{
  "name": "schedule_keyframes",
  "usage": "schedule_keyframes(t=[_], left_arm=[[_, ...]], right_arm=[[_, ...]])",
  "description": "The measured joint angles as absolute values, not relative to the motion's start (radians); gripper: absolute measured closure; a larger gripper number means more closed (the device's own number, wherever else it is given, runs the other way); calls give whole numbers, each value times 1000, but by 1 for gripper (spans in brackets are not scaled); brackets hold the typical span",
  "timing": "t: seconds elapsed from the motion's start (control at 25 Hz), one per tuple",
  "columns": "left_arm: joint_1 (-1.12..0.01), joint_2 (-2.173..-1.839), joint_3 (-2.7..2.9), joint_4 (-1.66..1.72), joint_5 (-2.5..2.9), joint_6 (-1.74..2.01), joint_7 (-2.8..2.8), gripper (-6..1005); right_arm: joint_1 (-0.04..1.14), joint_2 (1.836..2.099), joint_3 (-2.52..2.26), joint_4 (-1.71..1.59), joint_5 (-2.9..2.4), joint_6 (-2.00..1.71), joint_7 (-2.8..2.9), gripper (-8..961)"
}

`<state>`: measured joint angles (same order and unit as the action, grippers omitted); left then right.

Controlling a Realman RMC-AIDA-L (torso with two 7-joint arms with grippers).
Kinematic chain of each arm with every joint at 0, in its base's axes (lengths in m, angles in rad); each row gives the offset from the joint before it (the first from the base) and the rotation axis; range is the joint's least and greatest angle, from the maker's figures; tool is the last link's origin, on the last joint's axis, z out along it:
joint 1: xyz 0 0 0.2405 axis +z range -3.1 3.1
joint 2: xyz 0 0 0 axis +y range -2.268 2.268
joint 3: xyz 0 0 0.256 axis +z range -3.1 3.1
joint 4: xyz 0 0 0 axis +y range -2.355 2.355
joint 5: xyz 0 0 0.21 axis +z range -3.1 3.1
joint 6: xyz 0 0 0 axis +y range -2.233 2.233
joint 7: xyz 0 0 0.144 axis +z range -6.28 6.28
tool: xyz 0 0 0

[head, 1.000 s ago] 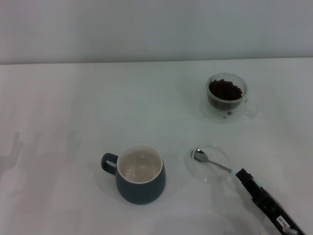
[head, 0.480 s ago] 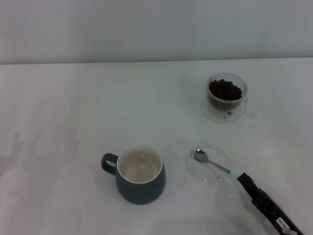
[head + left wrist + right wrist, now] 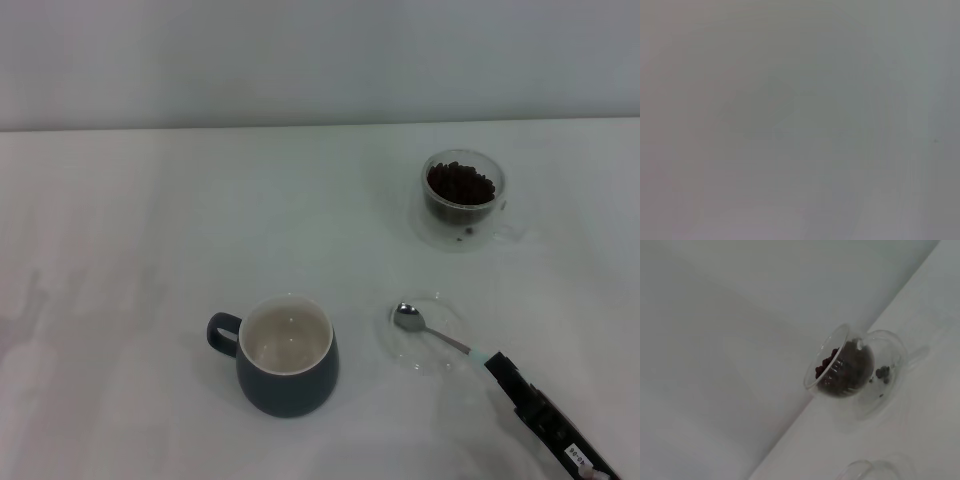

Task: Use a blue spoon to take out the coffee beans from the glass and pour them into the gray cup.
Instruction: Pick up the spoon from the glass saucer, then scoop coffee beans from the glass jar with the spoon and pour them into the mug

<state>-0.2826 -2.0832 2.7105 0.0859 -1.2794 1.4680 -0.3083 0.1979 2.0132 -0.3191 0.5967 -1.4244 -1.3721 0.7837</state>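
The blue spoon (image 3: 432, 334) lies with its silver bowl in a flat clear saucer (image 3: 446, 310), and a bit of its pale blue handle shows at my right gripper (image 3: 497, 363). That gripper sits at the handle's end, low at the front right. The glass (image 3: 463, 198) with the coffee beans (image 3: 460, 183) stands at the back right, and the right wrist view shows the glass (image 3: 890, 352) and its beans (image 3: 842, 371) too. The gray cup (image 3: 288, 368) stands at the front centre, empty, with its handle to the left. My left gripper is out of view.
The white table (image 3: 150, 250) meets a pale wall at the back. The saucer's rim (image 3: 860, 469) shows at the edge of the right wrist view. The left wrist view shows only a blank grey surface.
My right gripper has drawn back a little toward the front right along the spoon's handle, uncovering a bit of pale blue. The cups have not moved.
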Motion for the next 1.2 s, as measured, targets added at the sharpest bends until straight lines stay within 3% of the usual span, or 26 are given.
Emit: schedule_keyframes(t=[0.64,1.2], left_arm=[[-287,-2083,2710,86,-1279,1467,-308,164],[-290,-2083,2703,107,-1287,1468,-307,165]], right_arm=[[189,2006,-363,450,-1475,-1433,991,800],[206,2002,-450,73,-1475,-1575,1266,798]])
